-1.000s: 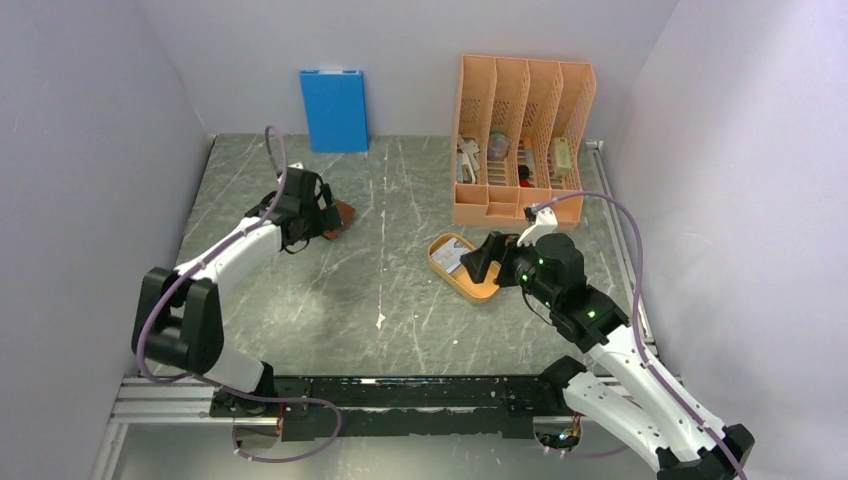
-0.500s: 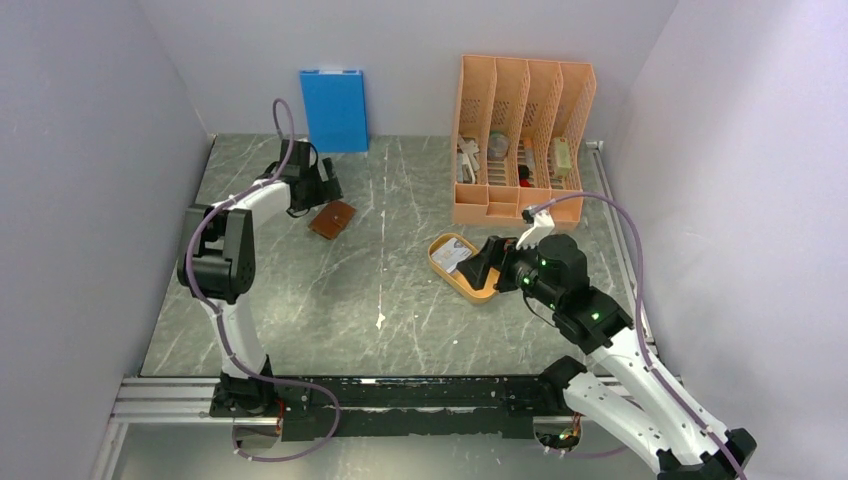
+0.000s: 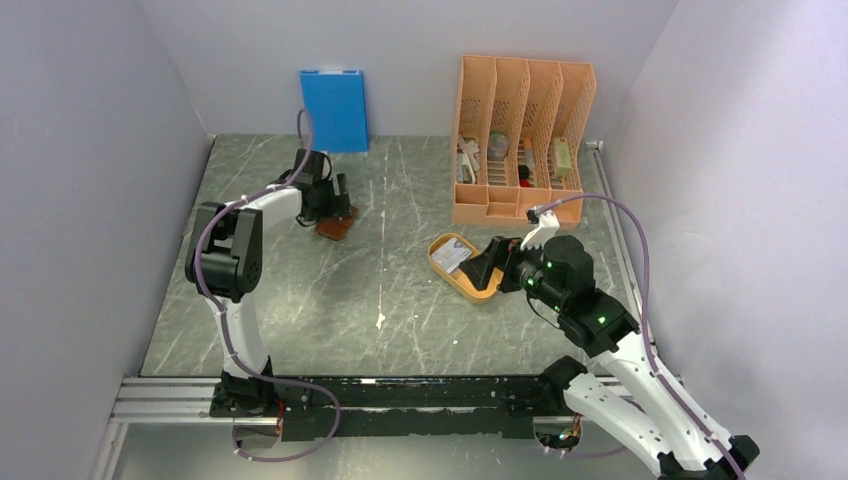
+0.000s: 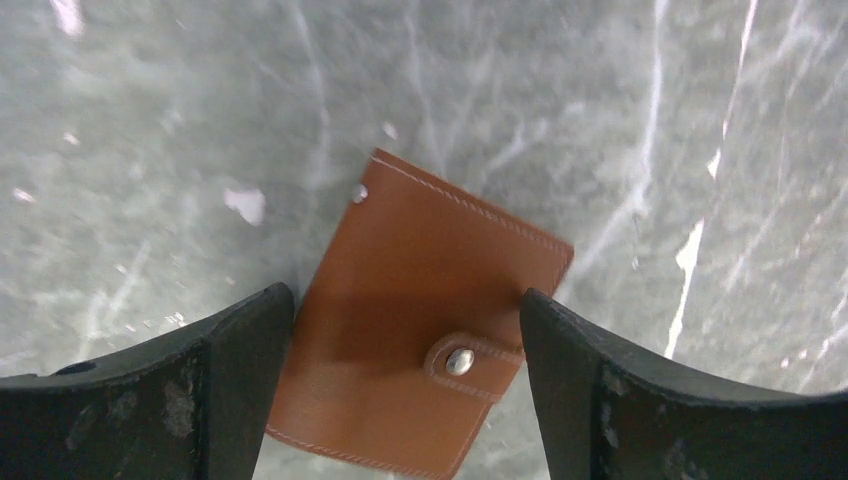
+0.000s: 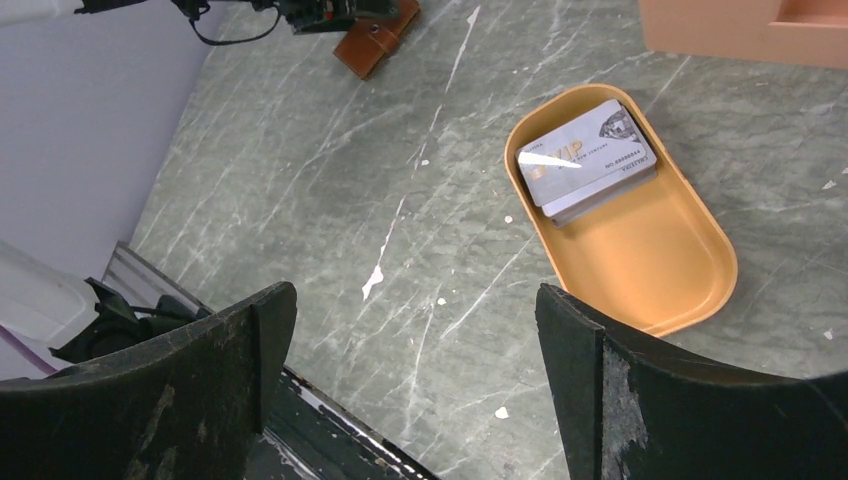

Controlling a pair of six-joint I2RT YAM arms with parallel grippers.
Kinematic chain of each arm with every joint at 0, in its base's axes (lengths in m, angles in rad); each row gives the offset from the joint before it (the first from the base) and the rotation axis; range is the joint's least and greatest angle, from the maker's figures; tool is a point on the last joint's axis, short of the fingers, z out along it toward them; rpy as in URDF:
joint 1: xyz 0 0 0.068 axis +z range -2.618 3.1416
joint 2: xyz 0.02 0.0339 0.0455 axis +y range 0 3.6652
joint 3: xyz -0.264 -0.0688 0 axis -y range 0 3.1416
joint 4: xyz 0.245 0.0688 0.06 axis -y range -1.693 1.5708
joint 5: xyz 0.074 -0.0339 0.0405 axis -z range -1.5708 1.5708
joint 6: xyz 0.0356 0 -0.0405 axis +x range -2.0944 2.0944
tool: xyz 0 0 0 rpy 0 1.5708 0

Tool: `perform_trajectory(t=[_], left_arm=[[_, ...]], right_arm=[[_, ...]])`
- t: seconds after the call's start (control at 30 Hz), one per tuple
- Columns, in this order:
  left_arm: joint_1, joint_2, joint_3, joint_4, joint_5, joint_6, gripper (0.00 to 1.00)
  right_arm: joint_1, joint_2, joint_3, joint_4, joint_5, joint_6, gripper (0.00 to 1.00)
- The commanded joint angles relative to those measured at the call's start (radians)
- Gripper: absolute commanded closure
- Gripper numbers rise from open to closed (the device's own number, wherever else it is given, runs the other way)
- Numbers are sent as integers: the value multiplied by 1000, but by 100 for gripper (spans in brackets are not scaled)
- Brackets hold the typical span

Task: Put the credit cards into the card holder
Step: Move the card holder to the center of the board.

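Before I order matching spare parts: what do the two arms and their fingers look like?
The left arm and right arm both have white links and black joint housings. A purple cable loops along each. Small green lights glow on the right one. The fingers are black, broad and curved, with scuffed, worn edges.

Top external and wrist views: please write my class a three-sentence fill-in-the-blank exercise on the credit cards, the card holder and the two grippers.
1. The credit cards lie stacked in the ____ oval tray.
2. The left gripper has a finger on each side of the ____ card holder, which lies flat on the table.
3. The right gripper, facing the tray, is ____ and holds nothing.

Missing words: orange; brown; open.
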Motion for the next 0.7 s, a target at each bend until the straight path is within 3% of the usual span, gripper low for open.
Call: perform_trajectory(t=[0.0, 0.13, 0.37, 0.67], left_arm=[[-60, -48, -72, -48, -38, 5, 14], [-89, -126, -175, -41, -55, -31, 21], [-206, -308, -403, -29, -90, -137, 43], [-499, -710, -835, 52, -140, -606, 46]], right_arm=[[0, -8, 38, -7, 17, -13, 7], [0, -25, 44, -20, 39, -21, 7], [0, -59, 16, -36, 45, -5, 7], [1, -66, -38, -37, -16, 47, 10]])
